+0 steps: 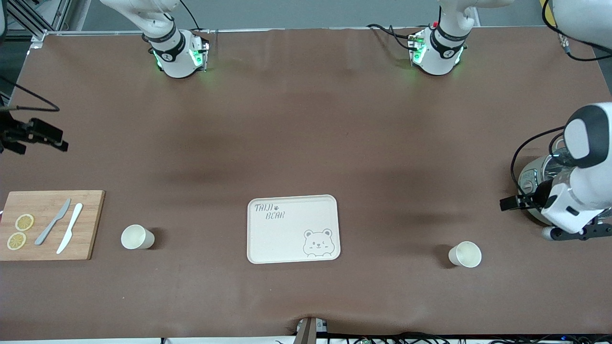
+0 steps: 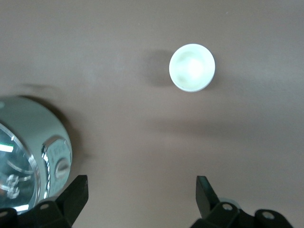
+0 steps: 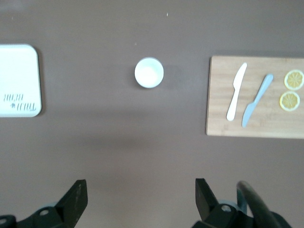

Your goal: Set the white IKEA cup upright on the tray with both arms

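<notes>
The cream tray (image 1: 292, 229) with the bear drawing lies near the front camera at mid-table, and its corner shows in the right wrist view (image 3: 19, 80). One white cup (image 1: 137, 237) stands upright between the tray and the cutting board, seen from above in the right wrist view (image 3: 149, 72). A second white cup (image 1: 465, 254) stands upright toward the left arm's end (image 2: 192, 67). My left gripper (image 1: 509, 203) (image 2: 141, 194) hangs open above the table beside a pale green electric cooker, apart from that cup. My right gripper (image 1: 60, 138) (image 3: 140, 197) hangs open above bare table, holding nothing.
A wooden cutting board (image 1: 48, 224) (image 3: 256, 97) toward the right arm's end carries a grey knife (image 1: 52, 222), a white knife (image 1: 70, 228) and two lemon slices (image 1: 24, 222). A pale green electric cooker stands under the left arm.
</notes>
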`<state>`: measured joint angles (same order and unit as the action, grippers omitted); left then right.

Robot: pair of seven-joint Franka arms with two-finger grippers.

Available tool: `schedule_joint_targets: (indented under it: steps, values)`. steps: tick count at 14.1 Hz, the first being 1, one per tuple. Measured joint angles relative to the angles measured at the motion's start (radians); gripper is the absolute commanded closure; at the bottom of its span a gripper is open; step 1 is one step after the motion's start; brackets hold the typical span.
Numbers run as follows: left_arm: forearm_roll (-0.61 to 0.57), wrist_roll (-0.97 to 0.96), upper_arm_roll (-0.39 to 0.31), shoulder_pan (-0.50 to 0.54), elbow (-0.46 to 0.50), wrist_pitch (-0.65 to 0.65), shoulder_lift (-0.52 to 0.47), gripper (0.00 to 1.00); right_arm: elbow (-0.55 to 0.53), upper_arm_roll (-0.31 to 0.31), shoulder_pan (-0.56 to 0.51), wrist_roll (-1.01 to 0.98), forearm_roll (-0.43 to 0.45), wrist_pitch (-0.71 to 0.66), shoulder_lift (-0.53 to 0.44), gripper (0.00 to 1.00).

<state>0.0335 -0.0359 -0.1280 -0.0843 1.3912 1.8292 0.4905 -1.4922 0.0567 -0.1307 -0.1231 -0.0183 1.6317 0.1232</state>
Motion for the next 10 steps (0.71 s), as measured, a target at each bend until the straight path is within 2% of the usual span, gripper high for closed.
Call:
schedule_joint_targets:
  steps: [10]
  values:
    - [0.002,0.009,0.002,0.009,-0.002,0.342,0.193,0.0,0.063,-0.003,-0.003,-0.004,0.0,0.264,0.363,0.0]
